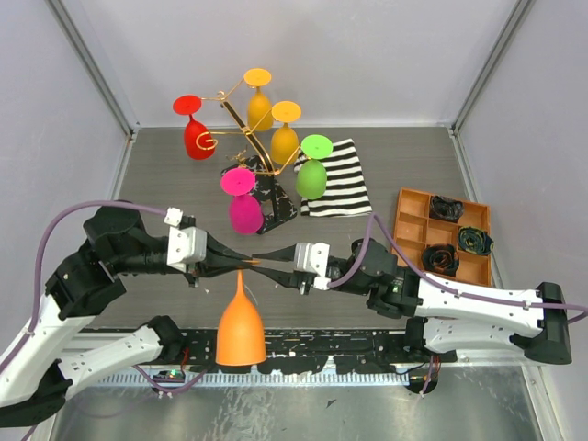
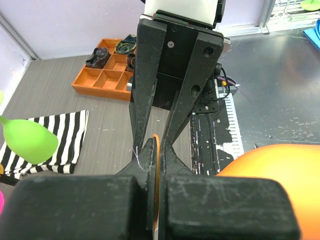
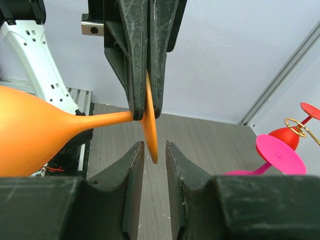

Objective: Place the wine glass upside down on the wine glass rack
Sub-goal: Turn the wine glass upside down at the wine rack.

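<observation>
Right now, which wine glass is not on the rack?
The orange wine glass: the left gripper pinches its foot between the arms, while the red, pink, green and two yellow glasses hang upside down on the gold rack.

glasses: 6 in all. 1 each of red glass (image 1: 197, 138), yellow glass (image 1: 259, 106), amber glass (image 1: 284, 140), green glass (image 1: 311, 176), pink glass (image 1: 243, 209), orange glass (image 1: 241, 333). 5 hang at the rack (image 1: 281, 208), 1 is off it. racks: 1. striped cloth (image 1: 344, 179): 1. tray (image 1: 411, 220): 1, w/ 3 dark rosette-like bits (image 1: 447, 209) (image 1: 476, 241) (image 1: 440, 260) inside; no. of compartments unclear. arms: 2, left arm (image 1: 101, 266) & right arm (image 1: 478, 308). grippers: 2, left gripper (image 1: 241, 263) & right gripper (image 1: 262, 255), 2 fingers ea.
</observation>
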### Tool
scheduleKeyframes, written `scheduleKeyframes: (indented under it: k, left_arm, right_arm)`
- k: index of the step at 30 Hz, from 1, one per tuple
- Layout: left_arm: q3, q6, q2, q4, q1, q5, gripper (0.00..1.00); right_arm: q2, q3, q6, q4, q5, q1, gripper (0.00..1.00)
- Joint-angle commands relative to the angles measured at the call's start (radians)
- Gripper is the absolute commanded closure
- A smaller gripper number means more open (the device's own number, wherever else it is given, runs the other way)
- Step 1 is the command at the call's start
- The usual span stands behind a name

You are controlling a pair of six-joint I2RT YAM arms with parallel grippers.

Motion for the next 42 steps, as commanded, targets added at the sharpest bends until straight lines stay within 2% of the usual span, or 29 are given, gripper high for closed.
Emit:
scheduleKeyframes:
  k: [1, 4, 9, 10, 12, 16, 18, 26, 33, 37, 42]
  left_arm:
    - [0.010, -0.014, 0.003, 0.027, -0.004, 0.034, 1.00]
    - [0.007, -0.015, 0.003, 0.027, -0.003, 0.037, 1.00]
    - [-0.002, -0.021, 0.000, 0.027, -0.004, 0.040, 1.00]
    - [-0.006, -0.026, -0.002, 0.030, -0.004, 0.039, 0.99]
    - [-0.011, -0.045, -0.005, 0.043, -0.004, 0.028, 0.90]
    - [-0.020, -0.087, -0.011, 0.076, -0.005, 0.007, 0.60]
    - [-0.030, -0.112, -0.020, 0.110, -0.005, -0.009, 0.48]
    - [-0.086, -0.228, -0.094, 0.233, -0.005, -0.137, 0.22]
    - [-0.162, -0.379, -0.141, 0.300, -0.004, -0.386, 0.20]
    - [-0.205, -0.442, -0.153, 0.326, -0.005, -0.410, 0.21]
    - [-0.255, -0.480, -0.173, 0.354, -0.004, -0.427, 0.25]
  right_arm:
    - [0.005, 0.039, 0.018, 0.062, -0.036, -0.001, 0.70]
    - [0.013, 0.043, 0.015, 0.058, -0.049, -0.001, 0.77]
    - [0.016, 0.046, 0.006, 0.051, -0.048, 0.000, 0.99]
    - [0.014, 0.044, 0.006, 0.054, -0.044, -0.001, 0.99]
    - [0.008, 0.040, -0.002, 0.055, -0.036, -0.001, 0.99]
    - [-0.004, 0.041, -0.037, 0.029, -0.008, 0.000, 0.99]
    - [-0.009, 0.039, -0.060, 0.012, 0.015, -0.001, 0.99]
    - [-0.026, 0.057, -0.221, -0.095, 0.196, -0.001, 0.99]
    - [-0.028, 0.033, -0.486, 0.017, 0.339, 0.000, 1.00]
    - [-0.002, 0.037, -0.601, 0.107, 0.397, -0.001, 1.00]
    - [0.022, 0.070, -0.637, 0.153, 0.391, -0.001, 0.99]
